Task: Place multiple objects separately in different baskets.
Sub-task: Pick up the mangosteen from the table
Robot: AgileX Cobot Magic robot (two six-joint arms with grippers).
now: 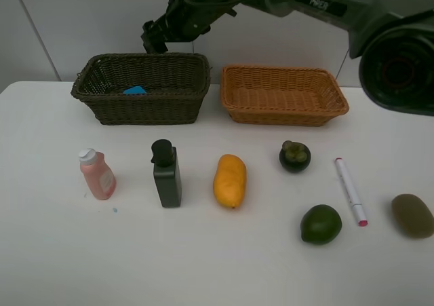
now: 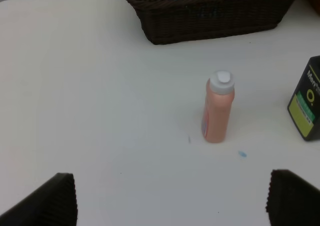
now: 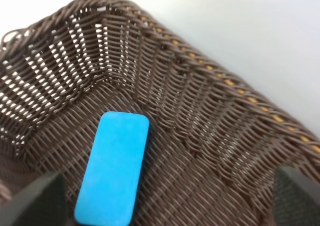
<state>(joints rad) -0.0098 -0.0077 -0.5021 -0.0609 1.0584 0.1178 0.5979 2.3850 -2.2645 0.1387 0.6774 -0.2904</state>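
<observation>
At the back of the white table (image 1: 54, 252), a blue flat block (image 1: 135, 90) lies inside the dark brown basket (image 1: 142, 108), and the right gripper (image 1: 154, 40) hangs just above that basket with its jaws wide open and nothing in them. The orange basket (image 1: 285, 112) sits just beside the dark one, and in front of them, all apart, are the pink bottle (image 1: 98, 176), black pump bottle (image 1: 166, 174), mango (image 1: 229, 180), mangosteen (image 1: 295, 156), white marker (image 1: 350, 190), lime (image 1: 321, 224) and kiwi (image 1: 411, 215). The left gripper (image 2: 170, 201) is wide open too, holds nothing, and hangs over the table near the pink bottle.

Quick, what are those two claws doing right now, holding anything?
Left gripper: open, holding nothing.
Right gripper: open, holding nothing, above the blue block in the dark basket.
</observation>
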